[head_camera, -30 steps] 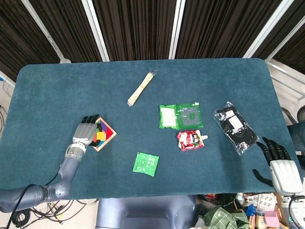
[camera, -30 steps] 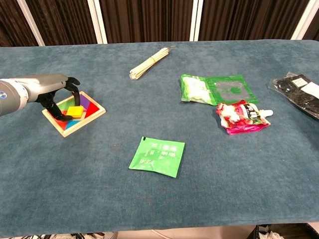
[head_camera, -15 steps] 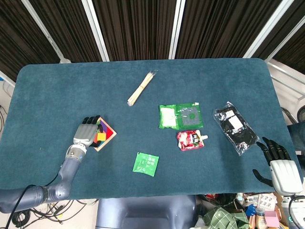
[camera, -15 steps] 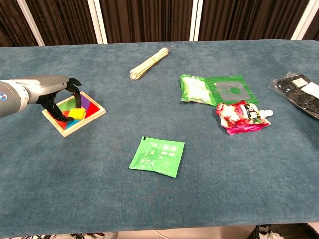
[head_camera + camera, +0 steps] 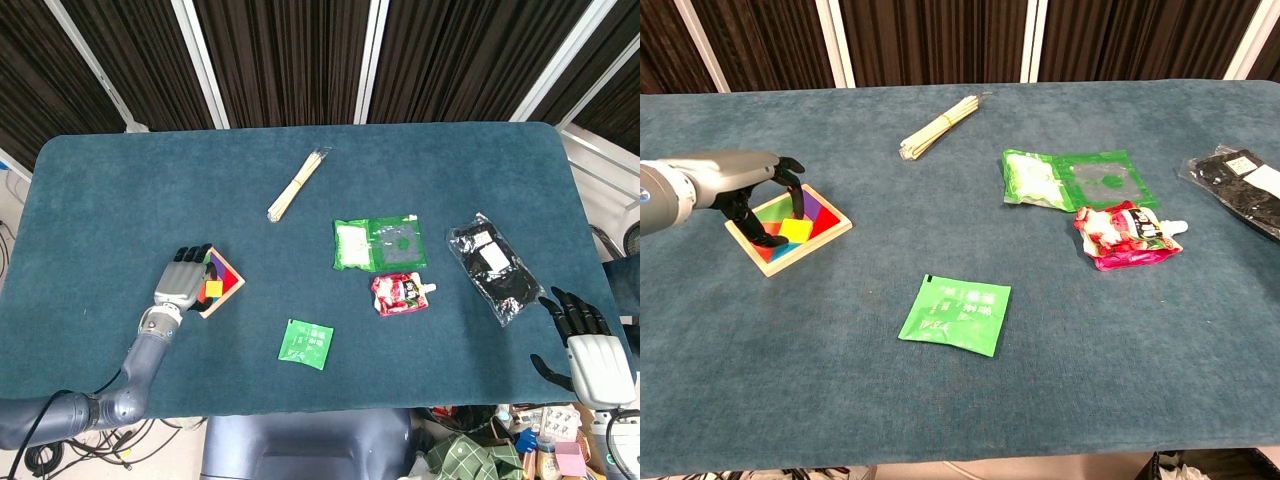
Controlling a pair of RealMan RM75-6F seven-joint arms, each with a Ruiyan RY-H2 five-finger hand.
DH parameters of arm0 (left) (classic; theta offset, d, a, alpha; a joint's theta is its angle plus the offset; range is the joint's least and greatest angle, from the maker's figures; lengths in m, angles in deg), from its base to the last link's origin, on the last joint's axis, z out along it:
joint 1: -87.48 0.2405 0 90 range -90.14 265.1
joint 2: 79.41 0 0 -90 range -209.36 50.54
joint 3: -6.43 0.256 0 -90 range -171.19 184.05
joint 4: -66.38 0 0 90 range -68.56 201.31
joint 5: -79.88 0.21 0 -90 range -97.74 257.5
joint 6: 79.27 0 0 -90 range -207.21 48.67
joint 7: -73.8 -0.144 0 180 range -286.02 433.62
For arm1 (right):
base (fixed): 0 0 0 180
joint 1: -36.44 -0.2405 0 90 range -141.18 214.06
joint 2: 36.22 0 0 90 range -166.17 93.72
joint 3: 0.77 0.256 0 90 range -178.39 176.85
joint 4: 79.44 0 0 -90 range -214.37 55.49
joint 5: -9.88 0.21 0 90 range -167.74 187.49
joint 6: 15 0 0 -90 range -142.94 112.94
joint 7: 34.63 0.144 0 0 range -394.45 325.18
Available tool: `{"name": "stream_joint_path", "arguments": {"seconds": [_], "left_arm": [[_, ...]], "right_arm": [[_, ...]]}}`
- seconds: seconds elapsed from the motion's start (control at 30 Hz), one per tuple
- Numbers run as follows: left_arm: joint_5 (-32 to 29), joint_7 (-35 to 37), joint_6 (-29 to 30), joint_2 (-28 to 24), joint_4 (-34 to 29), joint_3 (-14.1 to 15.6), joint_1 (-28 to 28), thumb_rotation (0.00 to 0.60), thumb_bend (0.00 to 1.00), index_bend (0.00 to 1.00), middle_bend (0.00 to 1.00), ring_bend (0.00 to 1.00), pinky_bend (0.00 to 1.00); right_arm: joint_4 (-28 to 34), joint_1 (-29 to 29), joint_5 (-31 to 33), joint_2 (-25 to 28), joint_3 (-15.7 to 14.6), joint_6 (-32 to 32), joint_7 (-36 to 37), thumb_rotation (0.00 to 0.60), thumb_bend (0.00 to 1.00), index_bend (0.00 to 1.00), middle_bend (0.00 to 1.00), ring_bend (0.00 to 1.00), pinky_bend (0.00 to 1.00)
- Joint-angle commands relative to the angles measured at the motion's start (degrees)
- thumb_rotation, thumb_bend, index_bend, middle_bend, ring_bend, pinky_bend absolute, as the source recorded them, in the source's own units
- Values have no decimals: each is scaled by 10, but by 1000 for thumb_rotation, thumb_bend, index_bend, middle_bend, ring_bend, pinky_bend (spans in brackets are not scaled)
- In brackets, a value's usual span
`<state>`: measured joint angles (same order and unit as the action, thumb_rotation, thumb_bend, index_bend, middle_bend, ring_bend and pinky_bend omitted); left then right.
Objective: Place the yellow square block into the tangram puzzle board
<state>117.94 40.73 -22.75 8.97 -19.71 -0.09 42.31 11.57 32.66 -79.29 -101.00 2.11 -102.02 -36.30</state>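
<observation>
1. Left hand (image 5: 740,180) is hovering over the left part of the tangram puzzle board (image 5: 825,233), fingers curled down and slightly apart, dark fingertips (image 5: 792,190) reaching toward the pieces. Whether it is pinching the yellow square block between thumb and finger I cannot tell.
2. Yellow square block (image 5: 795,230) is sitting inside the board on top of the coloured pieces, not yet level with them. A fingertip is just beside it; contact I cannot tell.
3. In the head view the same hand (image 5: 178,283) is covering the board's left edge (image 5: 232,283), with the yellow square (image 5: 213,288) showing just right of the fingers.
4. Right hand (image 5: 585,345) is sitting off the table's right near corner, palm down, fingers spread, holding nothing.
5. The board is lying flat, turned diamond-wise, on the blue table (image 5: 120,190).
6. Also lying on the table: stick bundle (image 5: 298,183), green packet (image 5: 379,243), red pouch (image 5: 401,293) just below it, green sachet (image 5: 306,344) near the front edge, black bag (image 5: 494,264) at right.
</observation>
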Motion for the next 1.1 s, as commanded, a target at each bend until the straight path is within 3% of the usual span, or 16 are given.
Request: {"name": "stream_joint_path", "arguments": {"seconds": [0.03, 0.27, 0.43, 0.57, 0.7, 0.8, 0.93, 1.1], "left_arm": [[4, -1, 6, -1, -2, -1, 1, 600, 308, 362, 0, 0, 0], [8, 2, 7, -3, -7, -1, 3, 600, 309, 331, 0, 0, 0], [36, 20, 23, -33, -41, -3, 16, 600, 309, 339, 0, 0, 0], [105, 54, 56, -69, -68, 3, 40, 600, 309, 301, 0, 0, 0], [155, 89, 67, -113, -108, 11, 60, 600, 309, 155, 0, 0, 0], [207, 106, 95, -159, -153, 22, 83, 600, 309, 113, 0, 0, 0], [303, 119, 169, -235, -217, 60, 138, 600, 309, 82, 0, 0, 0], [359, 142, 245, -291, -258, 93, 208, 600, 308, 48, 0, 0, 0]], "right_arm": [[0, 0, 0, 0, 0, 0, 0, 600, 164, 147, 40, 72, 128], [1, 0, 1, 0, 0, 0, -1, 600, 163, 147, 40, 72, 129], [1, 0, 2, 0, 1, 1, -1, 600, 163, 147, 40, 72, 129], [1, 0, 4, 1, 2, 1, -1, 600, 163, 147, 40, 72, 129], [1, 0, 3, 0, 2, 0, -1, 600, 163, 147, 40, 72, 128], [1, 0, 2, 0, 1, 0, -3, 600, 164, 147, 40, 72, 129], [1, 1, -1, -1, 1, -3, -5, 600, 163, 147, 40, 72, 129], [0, 1, -3, -1, 1, -5, -5, 600, 164, 147, 40, 72, 129]]}}
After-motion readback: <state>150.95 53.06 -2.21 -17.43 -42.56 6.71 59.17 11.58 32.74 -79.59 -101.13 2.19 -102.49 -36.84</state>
